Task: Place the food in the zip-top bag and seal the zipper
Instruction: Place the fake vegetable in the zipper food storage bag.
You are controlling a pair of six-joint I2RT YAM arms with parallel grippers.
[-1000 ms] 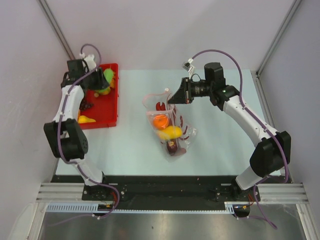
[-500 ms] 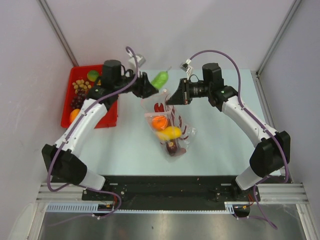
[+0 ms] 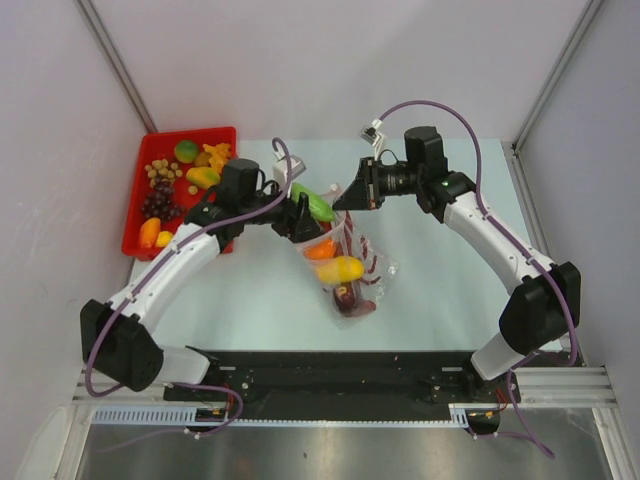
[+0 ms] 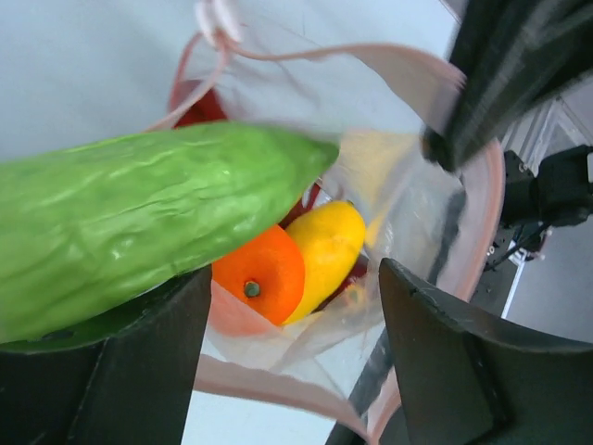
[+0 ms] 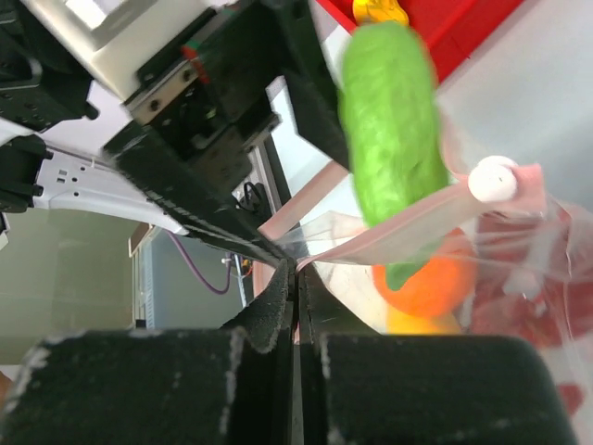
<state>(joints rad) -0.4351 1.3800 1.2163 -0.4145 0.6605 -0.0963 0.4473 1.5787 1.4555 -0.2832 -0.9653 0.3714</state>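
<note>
left end effector (image 3: 302,222): open; right end effector (image 3: 345,197): zip-top bag (image 3: 378,262) rim; tray (image 3: 190,132) aside

Nothing to read out here, not a word or number in any view. The zip-top bag (image 3: 372,262) carries only dark red blotches, no lettering. A small white tag (image 3: 375,127) up near the far edge of the table (image 3: 450,290) is too small to make out.

Green cucumber (image 3: 314,204) released from left end effector (image 3: 303,218), at zip-top bag (image 3: 366,270) mouth
</note>
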